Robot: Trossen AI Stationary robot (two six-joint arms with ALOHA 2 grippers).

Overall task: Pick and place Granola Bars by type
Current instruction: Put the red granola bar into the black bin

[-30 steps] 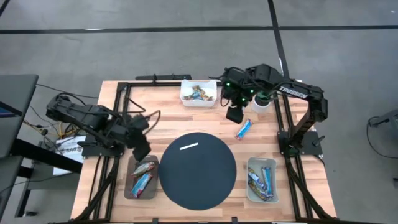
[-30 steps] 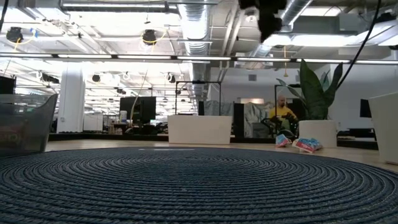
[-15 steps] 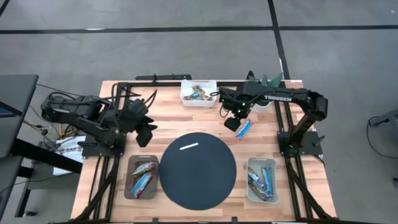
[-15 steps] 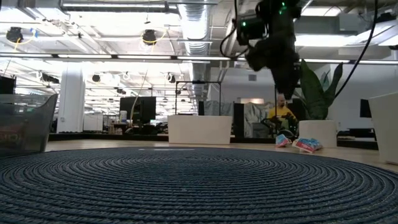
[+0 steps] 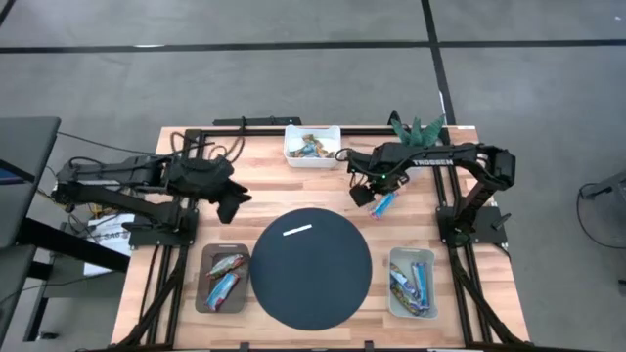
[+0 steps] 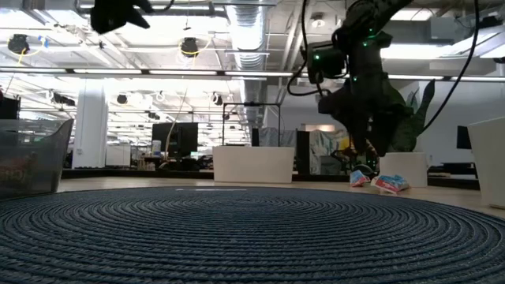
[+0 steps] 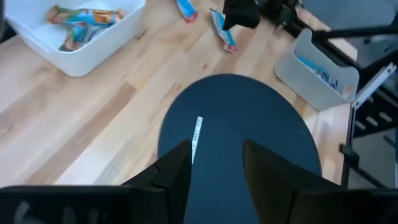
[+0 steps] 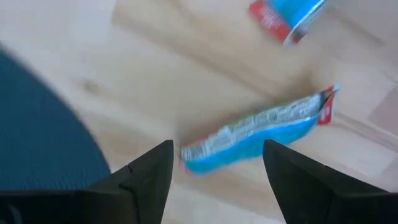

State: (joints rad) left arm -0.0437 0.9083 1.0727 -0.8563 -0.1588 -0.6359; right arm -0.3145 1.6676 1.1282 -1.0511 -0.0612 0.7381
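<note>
right pincer point(image 8: 214, 168), fingers spread, hangs just above a blue bar point(image 8: 255, 140) on the bare worktop point(image 5: 323, 191); its long axis runs across the gap. left pincer point(image 5: 231, 203) is well apart.

Overhead view, table-level view, 2 wrist views, all sharing dark round mat point(image 5: 311, 271)
</note>
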